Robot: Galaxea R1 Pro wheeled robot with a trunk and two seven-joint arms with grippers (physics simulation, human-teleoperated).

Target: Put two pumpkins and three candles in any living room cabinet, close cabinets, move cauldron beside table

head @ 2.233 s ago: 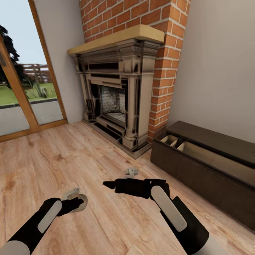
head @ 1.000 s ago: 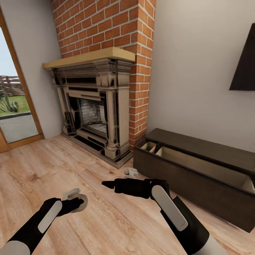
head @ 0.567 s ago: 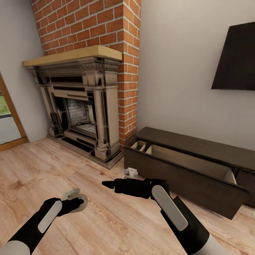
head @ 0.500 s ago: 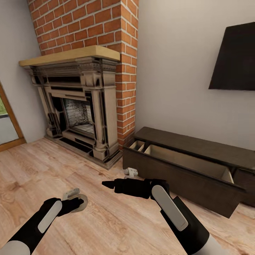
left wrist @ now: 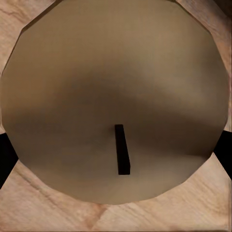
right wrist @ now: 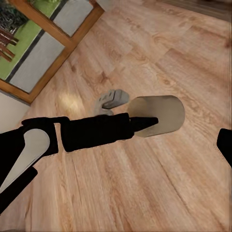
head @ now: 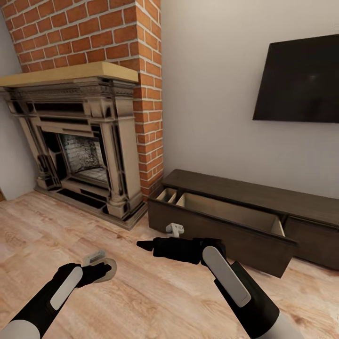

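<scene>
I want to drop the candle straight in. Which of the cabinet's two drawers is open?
The drawer nearer the fireplace is pulled out, showing its pale inside. The other front, below the TV, sits flush and shut.

The head view looks forward and down over both arms toward the fireplace (head: 80, 141) and the open cabinet (head: 235, 221). The left wrist view sits very close over a candle (left wrist: 113, 99). The right wrist view faces back across the floor (right wrist: 159, 183), sharing that candle (right wrist: 157, 115).
</scene>
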